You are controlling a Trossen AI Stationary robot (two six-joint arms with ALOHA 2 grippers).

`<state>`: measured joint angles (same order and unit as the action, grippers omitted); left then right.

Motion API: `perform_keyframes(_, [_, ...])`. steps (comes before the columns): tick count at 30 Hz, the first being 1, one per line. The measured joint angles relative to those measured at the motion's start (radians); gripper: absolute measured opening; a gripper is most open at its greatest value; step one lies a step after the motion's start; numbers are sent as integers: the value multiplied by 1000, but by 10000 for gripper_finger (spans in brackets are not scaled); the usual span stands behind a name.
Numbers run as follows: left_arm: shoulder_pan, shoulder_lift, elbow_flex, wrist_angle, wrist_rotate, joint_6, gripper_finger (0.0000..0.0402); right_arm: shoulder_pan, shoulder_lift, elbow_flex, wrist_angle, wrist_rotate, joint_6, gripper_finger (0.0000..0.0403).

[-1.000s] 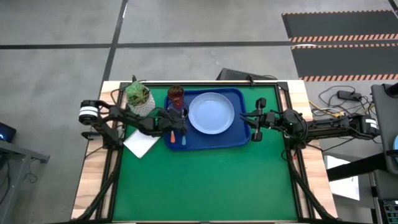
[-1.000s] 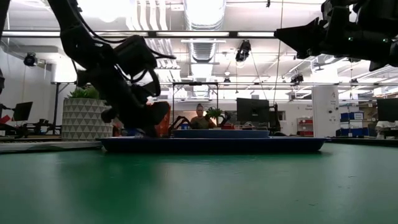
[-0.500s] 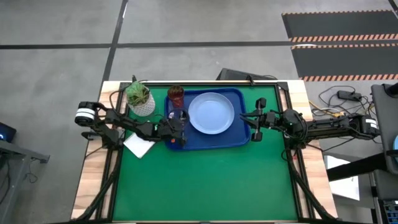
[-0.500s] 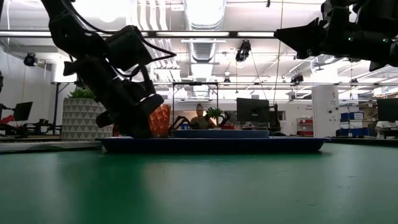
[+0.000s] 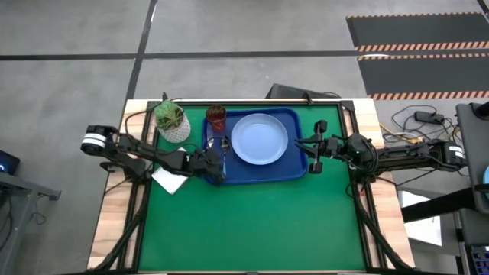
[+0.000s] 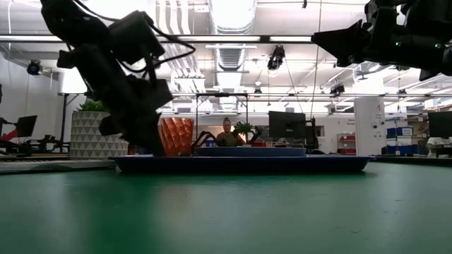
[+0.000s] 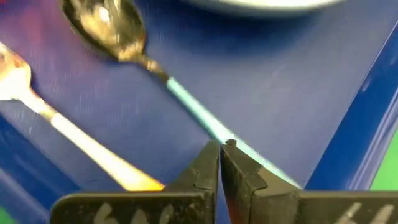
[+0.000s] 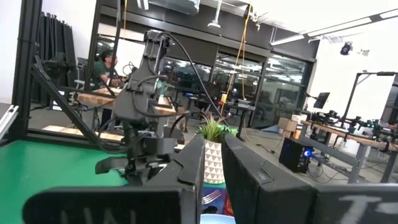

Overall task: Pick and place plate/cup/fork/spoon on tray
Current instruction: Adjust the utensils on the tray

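Note:
The deep-blue tray lies at the far side of the green mat. On it rest the light-blue plate and, at its far left corner, the dark-red cup. The spoon and the orange-handled fork lie side by side flat on the tray's left part. My left gripper hides the fork's handle in the high view. It is shut, its tips right over the spoon's handle. My right gripper hovers at the tray's right rim, open by a narrow gap and empty. My left gripper's shut fingertips stand over the spoon's light-blue handle, about halfway along it, coming down at a slant. Whether they touch it I cannot tell. The spoon lies flat on the tray.
A white pot with a green plant stands left of the tray, and a white sheet lies at the mat's left edge. The green mat stretches from the tray toward the table's near edge. A person sits far behind the table.
My left gripper has gone from beside the cup toward the table's near edge and a little left, and now covers the fork's handle in the high view. The cup stands free behind it. Fork, spoon, plate and my right arm have kept still.

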<state>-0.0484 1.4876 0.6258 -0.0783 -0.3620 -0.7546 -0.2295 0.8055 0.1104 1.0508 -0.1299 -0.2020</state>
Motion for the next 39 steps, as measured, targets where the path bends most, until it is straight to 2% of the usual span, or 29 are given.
perform_keyframes(4, [-8, 7, 3, -5, 5, 0, 0, 0, 0, 0, 0, 0, 0, 43])
perform_keyframes(12, [-12, 95, 46, 3, 15, -3, 0, 0, 0, 0, 1, 0, 3, 43])
perform_keyframes(15, [-11, 115, 54, 10, 14, -51, 0, 0, 0, 0, 1, 0, 3, 43])
perform_keyframes(22, [-12, 119, 74, 128, 18, -97, 0, 0, 0, 0, 0, 0, 3, 43])
perform_keyframes(27, [-12, 113, 103, 104, 3, -96, 0, 0, 0, 0, -1, 0, 4, 43])
perform_keyframes(34, [-31, 80, 119, -114, 73, -101, 0, 0, 0, 0, -5, 0, 7, 43])
perform_keyframes(39, [-33, 112, 109, -73, 75, -104, 0, 0, 0, 0, -1, 0, 5, 43])
